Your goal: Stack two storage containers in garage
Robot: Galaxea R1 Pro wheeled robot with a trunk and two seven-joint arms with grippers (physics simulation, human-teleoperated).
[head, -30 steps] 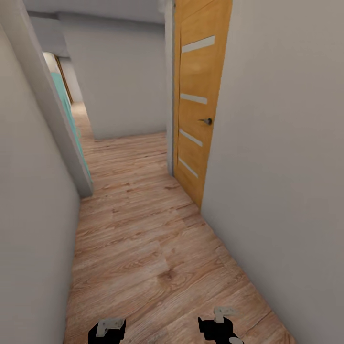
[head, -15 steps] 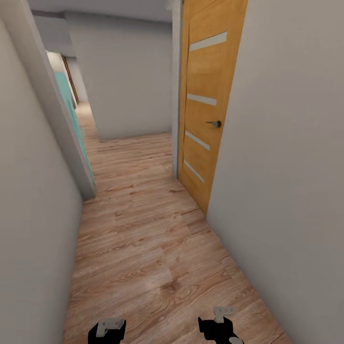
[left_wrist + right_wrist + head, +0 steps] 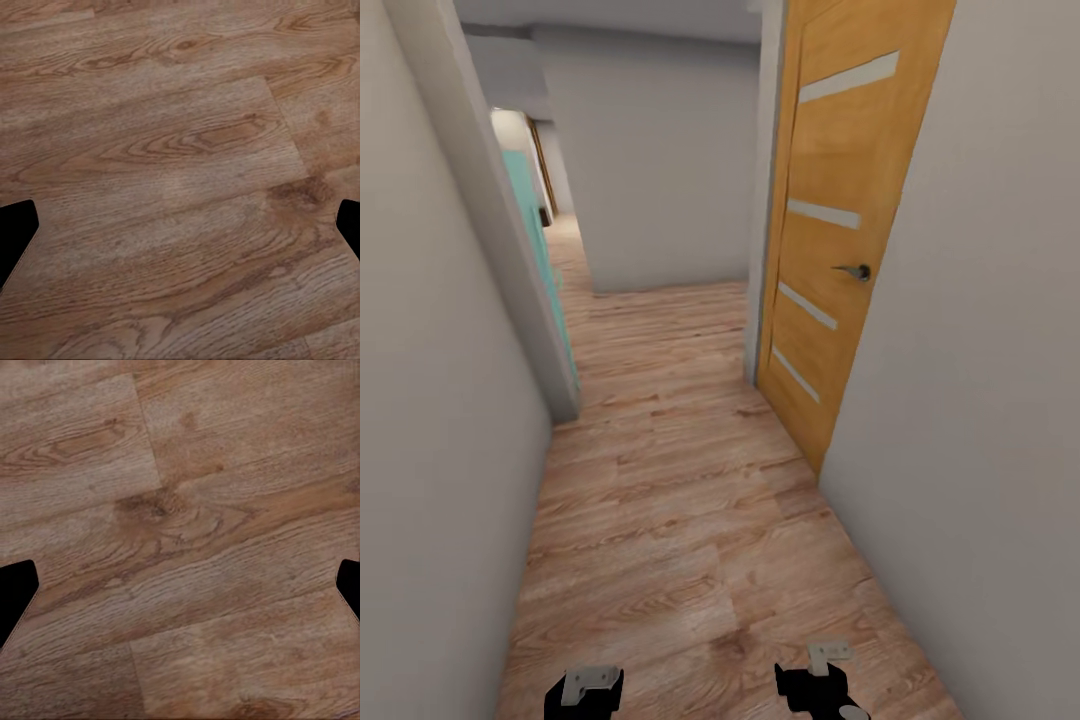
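Note:
I am in a narrow corridor, and the two storage containers, the living room and the garage are out of view. My left gripper (image 3: 588,690) and right gripper (image 3: 815,685) hang low at the head view's bottom edge. In the left wrist view the left gripper (image 3: 180,232) is open, its black fingertips (image 3: 15,232) wide apart over bare wood planks. The right gripper (image 3: 180,592) is open too, and nothing is between its fingertips (image 3: 15,592) but planks.
Pale walls (image 3: 430,420) close in on both sides. A closed orange wooden door (image 3: 840,230) with a dark handle (image 3: 855,271) stands on the right. Ahead, a wall (image 3: 660,170) blocks the passage, which continues left past a teal door (image 3: 535,240).
The whole view has advanced along the corridor and swung a little left, so the orange door looks nearer and further right. Both grippers hold the same pose.

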